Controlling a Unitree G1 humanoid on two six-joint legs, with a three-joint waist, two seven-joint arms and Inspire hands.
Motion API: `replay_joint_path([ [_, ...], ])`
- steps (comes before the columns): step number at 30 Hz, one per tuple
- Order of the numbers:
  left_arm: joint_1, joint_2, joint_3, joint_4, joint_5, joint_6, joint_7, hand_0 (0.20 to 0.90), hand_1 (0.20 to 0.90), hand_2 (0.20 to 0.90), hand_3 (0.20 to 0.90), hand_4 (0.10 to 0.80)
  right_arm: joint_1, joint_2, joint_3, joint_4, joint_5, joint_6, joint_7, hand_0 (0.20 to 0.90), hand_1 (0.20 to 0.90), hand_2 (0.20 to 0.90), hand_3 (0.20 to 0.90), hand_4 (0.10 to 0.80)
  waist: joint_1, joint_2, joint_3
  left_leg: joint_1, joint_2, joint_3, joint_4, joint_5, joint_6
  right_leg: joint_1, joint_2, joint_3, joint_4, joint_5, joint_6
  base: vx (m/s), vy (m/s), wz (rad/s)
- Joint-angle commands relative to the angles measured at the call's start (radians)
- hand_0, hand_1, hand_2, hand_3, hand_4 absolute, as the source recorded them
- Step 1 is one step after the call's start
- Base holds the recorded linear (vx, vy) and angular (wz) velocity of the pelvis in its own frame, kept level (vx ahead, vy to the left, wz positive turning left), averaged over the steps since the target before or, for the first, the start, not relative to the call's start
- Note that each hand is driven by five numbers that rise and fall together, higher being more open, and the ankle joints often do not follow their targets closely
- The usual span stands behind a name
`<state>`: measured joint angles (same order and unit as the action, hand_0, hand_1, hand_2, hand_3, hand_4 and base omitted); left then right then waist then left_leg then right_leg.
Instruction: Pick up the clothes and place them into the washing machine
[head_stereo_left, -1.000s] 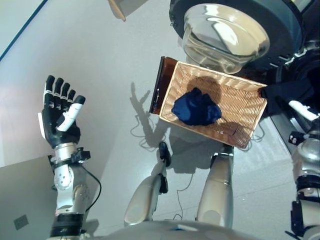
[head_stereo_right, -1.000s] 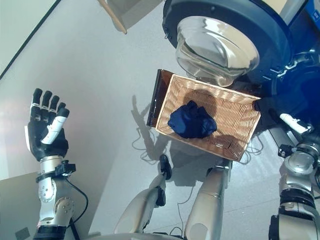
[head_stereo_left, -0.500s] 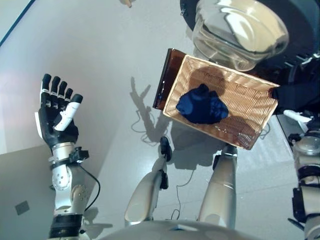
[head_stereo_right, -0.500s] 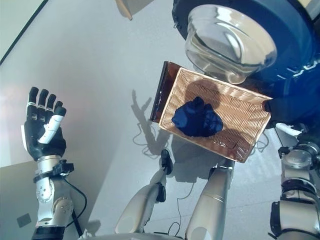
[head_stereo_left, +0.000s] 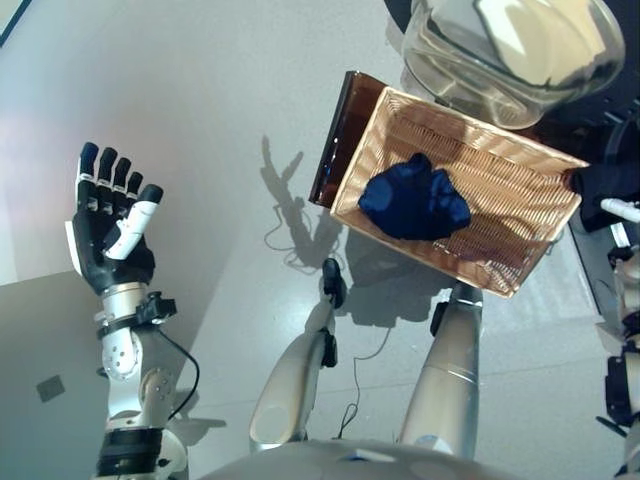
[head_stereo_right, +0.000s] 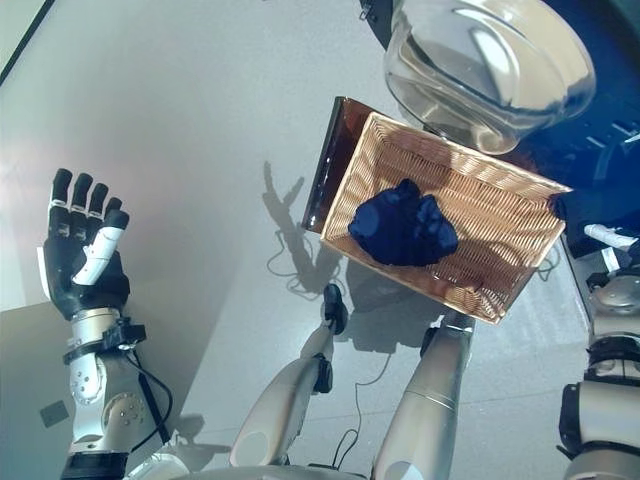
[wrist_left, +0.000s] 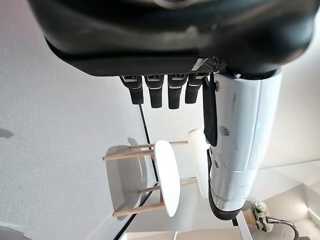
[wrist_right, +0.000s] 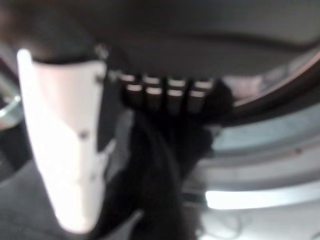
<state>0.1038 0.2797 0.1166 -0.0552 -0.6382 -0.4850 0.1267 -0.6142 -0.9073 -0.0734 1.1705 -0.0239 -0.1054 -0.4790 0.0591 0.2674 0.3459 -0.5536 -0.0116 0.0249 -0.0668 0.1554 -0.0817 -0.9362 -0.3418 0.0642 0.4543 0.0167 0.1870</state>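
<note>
A crumpled dark blue garment (head_stereo_left: 413, 203) lies in the middle of a wicker basket (head_stereo_left: 521, 166) on a brown stand. Just beyond the basket is the washing machine's round glass door (head_stereo_left: 510, 50). My left hand (head_stereo_left: 108, 235) is raised far to the left of the basket, open, palm facing inward and holding nothing. My right hand (head_stereo_left: 622, 210) shows at the right edge by the basket's far corner, only its white thumb cover visible. A black cloth (head_stereo_left: 610, 175) lies over it. In the right wrist view the same black cloth (wrist_right: 155, 170) hangs past the hand.
The dark brown stand shows along the basket's left side. A grey surface (head_stereo_left: 40, 380) fills the lower left corner. A white stool (wrist_left: 167, 177) with wooden legs appears in the left wrist view.
The whole picture has shifted, so the camera has moved; the basket and door now sit further right. The left hand stays raised and open. The blue garment has not moved in the basket.
</note>
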Motion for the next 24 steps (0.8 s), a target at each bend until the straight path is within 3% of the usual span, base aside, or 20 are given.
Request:
replay_joint_path([
  [1, -0.018, 0.042, 0.106, -0.117, 0.000, -0.102, 0.028, 0.900, 0.900, 0.900, 0.900, 0.800, -0.091, -0.126, 0.130, 0.013, -0.051, 0.010, -0.056, 0.680, 0.680, 0.680, 0.680, 0.643, 0.006, 0.013, -0.013, -0.048, 0.029, -0.038, -0.020, -0.026, -0.093, -0.005, 0.038, 0.004, -0.063, 0.002, -0.019, -0.046, -0.004, 0.06],
  [2, -0.014, 0.041, 0.113, -0.124, 0.002, -0.102, 0.034, 0.900, 0.900, 0.900, 0.900, 0.800, -0.095, -0.132, 0.132, -0.003, -0.062, 0.018, -0.055, 0.428, 0.428, 0.428, 0.428, 0.463, 0.004, 0.013, -0.006, -0.058, 0.028, -0.037, -0.020, -0.023, -0.093, -0.020, 0.042, 0.006, -0.055, 0.002, -0.020, -0.061, -0.008, 0.08],
  [3, -0.014, 0.034, 0.117, -0.123, 0.006, -0.102, 0.038, 0.900, 0.900, 0.900, 0.900, 0.800, -0.087, -0.128, 0.131, -0.015, -0.071, 0.017, -0.059, 0.260, 0.260, 0.260, 0.260, 0.343, 0.002, 0.013, -0.002, -0.064, 0.030, -0.036, -0.020, -0.023, -0.093, -0.025, 0.042, 0.006, -0.056, 0.002, -0.020, -0.054, -0.012, 0.04],
  [4, -0.011, 0.032, 0.121, -0.125, 0.011, -0.100, 0.043, 0.900, 0.900, 0.900, 0.900, 0.800, -0.078, -0.129, 0.120, -0.034, -0.078, 0.023, -0.059, 0.200, 0.200, 0.200, 0.200, 0.300, 0.001, 0.012, 0.002, -0.072, 0.030, -0.037, -0.020, -0.021, -0.092, -0.035, 0.045, 0.006, -0.050, 0.003, -0.021, -0.036, -0.010, 0.02],
  [14, -0.032, 0.029, 0.134, -0.097, 0.019, -0.103, 0.055, 0.900, 0.900, 0.900, 0.900, 0.800, -0.092, -0.099, 0.138, 0.046, -0.105, 0.048, -0.054, 0.200, 0.200, 0.200, 0.200, 0.300, 0.002, 0.009, -0.001, -0.069, 0.023, -0.028, -0.020, -0.023, -0.088, -0.047, 0.050, 0.018, -0.040, 0.001, -0.026, 0.003, 0.011, -0.03],
  [24, -0.037, 0.013, 0.162, -0.095, 0.024, -0.101, 0.059, 0.900, 0.900, 0.900, 0.900, 0.800, -0.020, -0.120, 0.060, -0.090, -0.151, 0.069, -0.086, 0.200, 0.200, 0.200, 0.200, 0.300, -0.021, 0.010, 0.002, -0.041, 0.021, -0.025, -0.020, -0.029, -0.085, -0.025, 0.048, 0.020, -0.042, 0.003, -0.023, 0.001, 0.004, -0.04],
])
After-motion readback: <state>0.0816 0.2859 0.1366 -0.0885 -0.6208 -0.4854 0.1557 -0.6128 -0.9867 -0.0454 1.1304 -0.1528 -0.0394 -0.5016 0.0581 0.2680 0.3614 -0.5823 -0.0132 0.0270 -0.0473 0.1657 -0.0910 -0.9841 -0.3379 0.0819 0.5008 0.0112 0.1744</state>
